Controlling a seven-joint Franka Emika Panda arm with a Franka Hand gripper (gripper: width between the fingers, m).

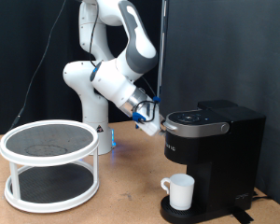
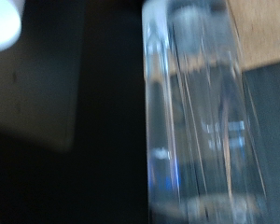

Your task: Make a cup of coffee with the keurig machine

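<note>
- A round white rack (image 1: 49,163) stands at the exterior view's left.
- The gripper (image 1: 149,119) touches the keurig's (image 1: 213,154) lid edge; jaw state unclear.
- The cup (image 1: 180,191) sits on its base; lid work seems underway.

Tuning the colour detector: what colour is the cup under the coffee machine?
White. The cup shows best in the exterior view, on the black coffee machine's base.

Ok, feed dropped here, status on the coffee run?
Tool at keurig machine lid's side. Cup on drip base. Two-tier white rack off aside, not blocking.
</note>
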